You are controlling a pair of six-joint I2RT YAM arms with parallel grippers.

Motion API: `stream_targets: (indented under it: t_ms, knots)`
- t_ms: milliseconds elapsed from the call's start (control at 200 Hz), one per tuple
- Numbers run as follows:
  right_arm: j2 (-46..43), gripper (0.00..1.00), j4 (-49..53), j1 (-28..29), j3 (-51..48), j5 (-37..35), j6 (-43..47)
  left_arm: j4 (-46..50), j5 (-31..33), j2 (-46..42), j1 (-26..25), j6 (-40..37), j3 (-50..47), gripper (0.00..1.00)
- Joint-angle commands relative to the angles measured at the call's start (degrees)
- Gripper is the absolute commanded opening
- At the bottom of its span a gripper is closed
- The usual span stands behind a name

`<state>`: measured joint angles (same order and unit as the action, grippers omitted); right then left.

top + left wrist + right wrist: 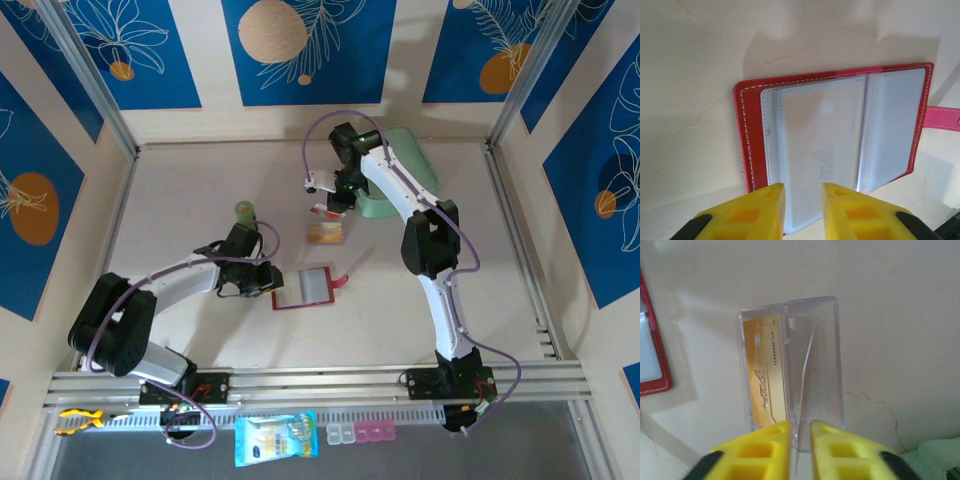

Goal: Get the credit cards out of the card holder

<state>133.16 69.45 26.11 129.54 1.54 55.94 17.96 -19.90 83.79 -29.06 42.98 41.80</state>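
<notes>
The table (200,180) carries everything. The pouch (414,150) lies far right, partly under my right arm. The holder (303,288) lies open near the middle, red cover down and sleeves (815,130) up. My left gripper (803,192) sits at its left edge, fingers slightly spread over the sleeves. Just beyond the holder, not touching it, a gold card (762,385) lies under a clear case (815,340). My right gripper (801,426) hovers above that case, fingers almost together.
</notes>
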Motion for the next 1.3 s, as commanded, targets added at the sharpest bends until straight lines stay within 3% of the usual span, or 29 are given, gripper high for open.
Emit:
stream_targets:
  t_ms: [0,150,415,585,980,1296]
  knots:
    - [0.7,0.29,-2.4,-0.5,1.9,0.6,-1.6,1.8,1.1,-1.1,-0.3,-0.5,1.2,0.27]
    - [-1.6,0.33,-10.8,-0.9,-0.1,-2.8,-5.2,1.3,0.7,-0.6,-0.3,-0.4,1.1,0.26]
    - [-2.5,0.33,-13.8,-0.3,-2.8,-3.2,-7.9,0.7,0.6,-0.6,-0.3,-0.2,0.6,0.26]
    - [-5.4,0.33,-16.6,0.2,-7.3,-2.7,-14.3,-0.4,0.1,-0.7,-0.3,-0.3,0.4,0.26]
    - [-22.1,0.28,-30.6,2.9,-30.8,-1.9,-46.4,-0.8,0.4,0.6,-0.3,-0.8,0.1,0.21]
    - [-29.7,0.06,-31.9,7.7,-40.2,-0.1,-71.0,0.1,1.9,0.8,-0.3,-1.6,-0.7,0.08]
